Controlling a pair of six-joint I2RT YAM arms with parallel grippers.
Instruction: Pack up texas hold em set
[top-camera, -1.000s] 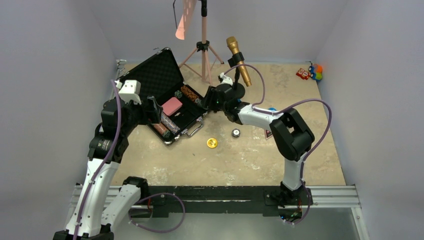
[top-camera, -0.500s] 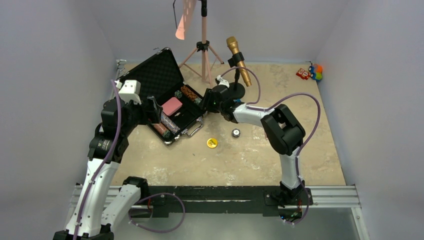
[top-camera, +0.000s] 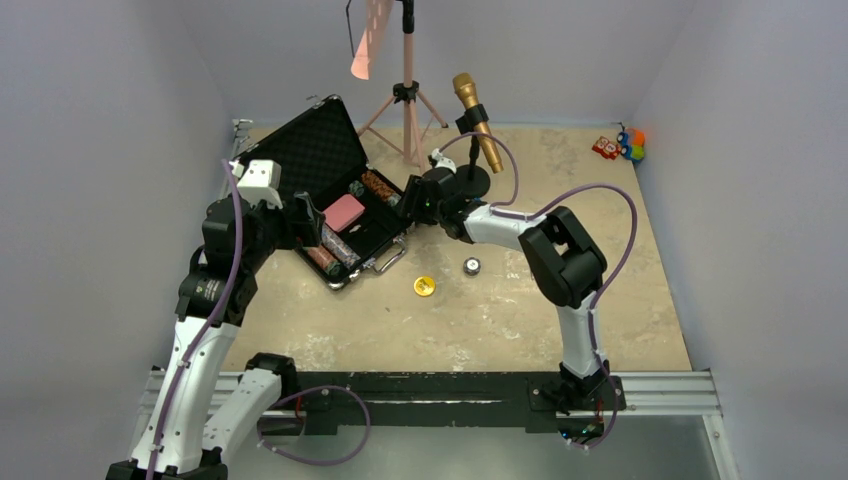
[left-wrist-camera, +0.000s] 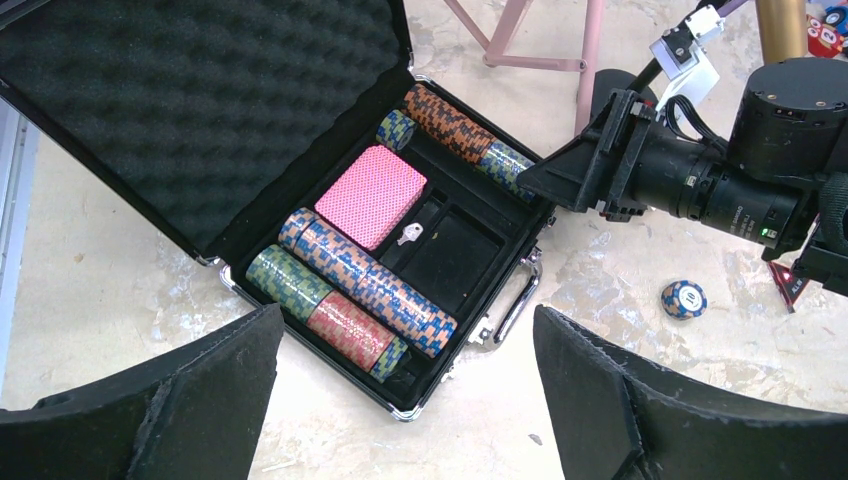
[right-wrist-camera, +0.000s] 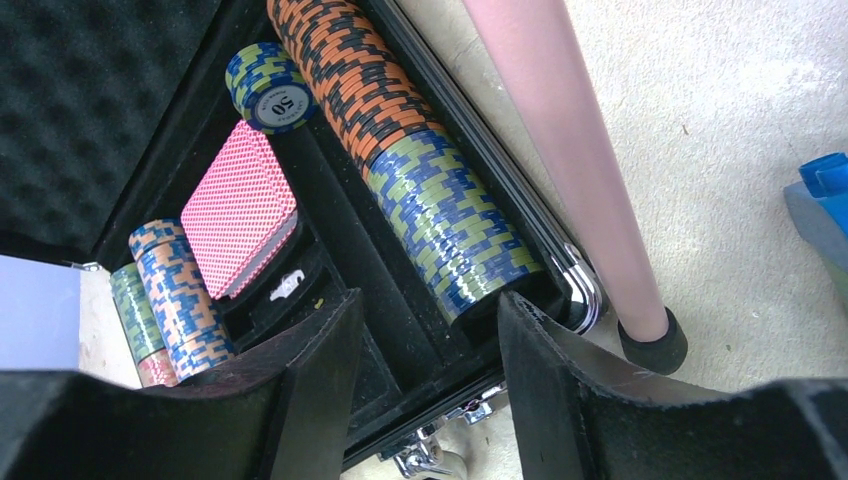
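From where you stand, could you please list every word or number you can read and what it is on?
"50": face of the blue-green chip in the briefcase.
"10", probably: loose chip on the table.
Small lettering around the "50": too blurred to read.
Yellow button: any marking is too small to read.

Case (left-wrist-camera: 450, 260): matt black egg-crate foam lining (left-wrist-camera: 200, 90), bright polished metal trim (right-wrist-camera: 580, 285). Chips (right-wrist-camera: 440, 215): smooth, faintly glossy. Desk (top-camera: 500, 320): rough, mottled beige. Tool fingers (left-wrist-camera: 180, 410): matt black, coarse-grained. Microphone (top-camera: 478, 125): glossy gold.
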